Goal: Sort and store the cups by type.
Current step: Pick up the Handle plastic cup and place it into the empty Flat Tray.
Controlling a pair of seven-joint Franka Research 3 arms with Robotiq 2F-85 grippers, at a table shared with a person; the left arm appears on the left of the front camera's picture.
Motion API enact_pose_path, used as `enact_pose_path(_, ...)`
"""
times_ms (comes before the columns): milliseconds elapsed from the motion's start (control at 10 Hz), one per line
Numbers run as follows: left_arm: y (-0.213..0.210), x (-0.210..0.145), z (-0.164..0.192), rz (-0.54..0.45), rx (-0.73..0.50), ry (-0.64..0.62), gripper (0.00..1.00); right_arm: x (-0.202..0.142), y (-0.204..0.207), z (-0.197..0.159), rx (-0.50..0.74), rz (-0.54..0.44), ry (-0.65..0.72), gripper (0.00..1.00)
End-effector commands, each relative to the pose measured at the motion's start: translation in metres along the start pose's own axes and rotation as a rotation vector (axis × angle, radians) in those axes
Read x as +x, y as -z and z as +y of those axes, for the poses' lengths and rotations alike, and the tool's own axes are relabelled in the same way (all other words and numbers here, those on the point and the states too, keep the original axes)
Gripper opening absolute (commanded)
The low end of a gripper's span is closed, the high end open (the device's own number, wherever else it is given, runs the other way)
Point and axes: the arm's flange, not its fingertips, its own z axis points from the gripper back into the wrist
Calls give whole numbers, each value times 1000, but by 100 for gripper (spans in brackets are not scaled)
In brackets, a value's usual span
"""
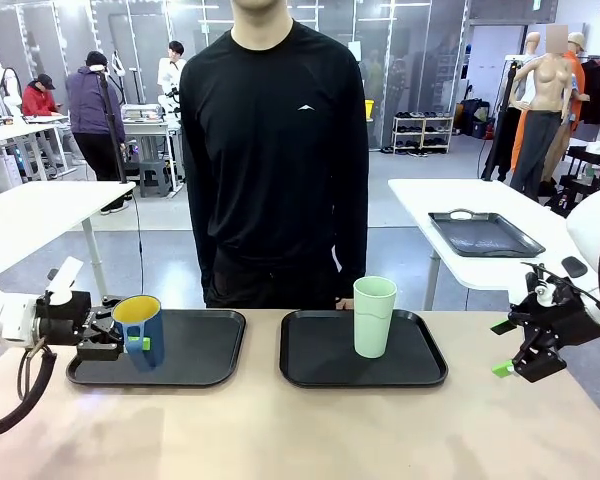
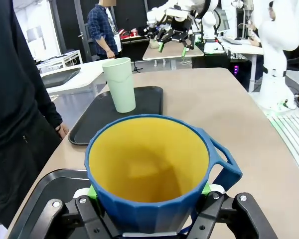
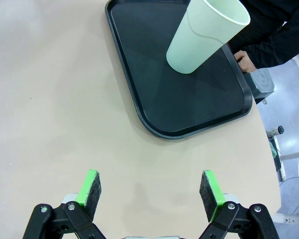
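Left wrist view: left gripper (image 2: 149,199) clamped on the blue mug (image 2: 154,172), green pads (image 2: 92,191) pressed on both sides of the wall low down, yellow inside facing the camera, handle sticking out to picture right. Mug sits over the near black tray (image 2: 45,191); can't tell if its base touches. Beyond it, second black tray (image 2: 97,117) with the mint tumbler (image 2: 120,84) upright on it, well apart from the mug. Person's dark sleeve and hand (image 2: 64,130) at the table edge beside that tray.

Right wrist view: right gripper (image 3: 152,191) jaws spread wide, nothing between them, over bare table (image 3: 55,99). Tumbler on its tray ahead, clear path, no obstruction.

Front view: mug on the left tray's left end, tumbler mid right tray, right gripper over the table's right end. Person stands at the far edge behind the trays.
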Motion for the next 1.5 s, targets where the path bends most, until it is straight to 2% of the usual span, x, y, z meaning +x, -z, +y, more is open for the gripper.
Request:
enact_pose_path(0, 1, 1, -6, 4, 0, -5, 29, 0, 2, -2, -1, 0, 0, 100)
enact_pose_path(200, 1, 1, -6, 4, 0, -5, 29, 0, 2, -2, -1, 0, 0, 100)
enact_pose_path(300, 1, -2, -2, 0, -1, -6, 77, 0, 2, -2, -1, 0, 0, 100)
enact_pose_path(500, 0, -16, 37, -13, -38, 35, 77, 0, 2, -2, -1, 0, 0, 100)
enact_pose_path(800, 8, -46, 97, -31, -58, 1, 77, 0, 2, -2, -1, 0, 0, 100)
enact_pose_path(1100, 9, -70, 133, 11, -22, -18, 77, 0, 2, -2, -1, 0, 0, 100)
enact_pose_path(1300, 7, -76, 140, 67, -2, -22, 77, 0, 2, -2, -1, 0, 0, 100)
enact_pose_path(1400, 6, -81, 141, 53, -16, -36, 77, 0, 2, -2, -1, 0, 0, 100)
